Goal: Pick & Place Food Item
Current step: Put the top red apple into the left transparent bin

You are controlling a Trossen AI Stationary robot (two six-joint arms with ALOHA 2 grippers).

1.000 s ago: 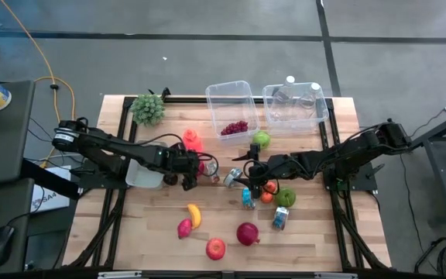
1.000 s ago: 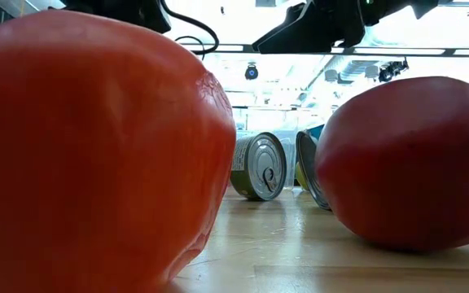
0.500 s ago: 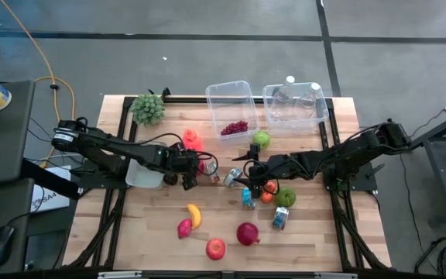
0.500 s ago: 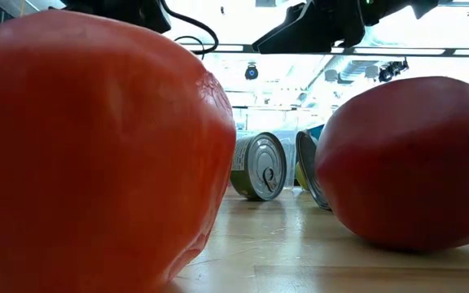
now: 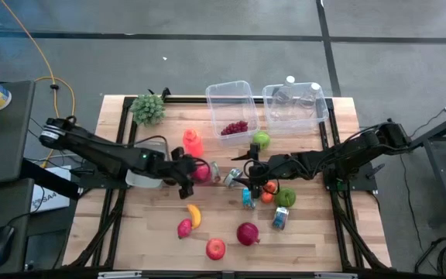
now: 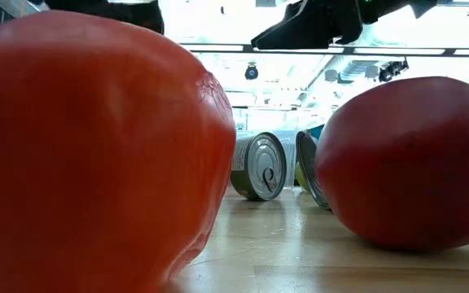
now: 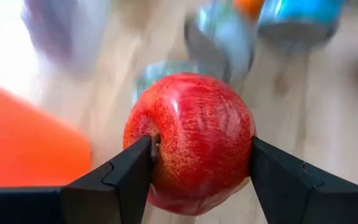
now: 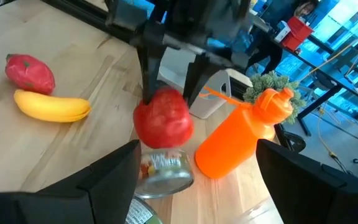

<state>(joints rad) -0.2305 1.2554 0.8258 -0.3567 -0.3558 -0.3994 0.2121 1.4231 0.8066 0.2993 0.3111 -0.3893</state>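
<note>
My left gripper [image 5: 195, 172] is shut on a red apple [image 7: 191, 140] left of the table's middle. The right wrist view shows the same apple [image 8: 162, 118] hanging over a can lying on its side [image 8: 164, 171]. My right gripper [image 5: 248, 172] is open and empty just right of the middle. It faces the left gripper, with its fingers wide apart in the right wrist view [image 8: 194, 158]. My left gripper pinches the apple between its two fingers, one finger at the stem dimple [image 7: 155, 144] and the other on the opposite side [image 7: 244, 155]. The fingers [image 8: 146, 65] come from above and point down. The apple is lifted clear of the table.
Two clear bins [image 5: 231, 105] [image 5: 294, 107] stand at the far edge, and the left one holds red grapes [image 5: 235, 127]. An orange bottle [image 5: 192, 141], a white container [image 5: 144, 177], cans [image 5: 247, 198], green apples [image 5: 286, 197], a banana [image 5: 194, 215] and other fruit [image 5: 247, 232] lie around.
My left arm has swung and my left gripper has risen with the red apple, shifting a little toward the table's near edge. The apple now hangs clear above the can. My right gripper has kept still.
</note>
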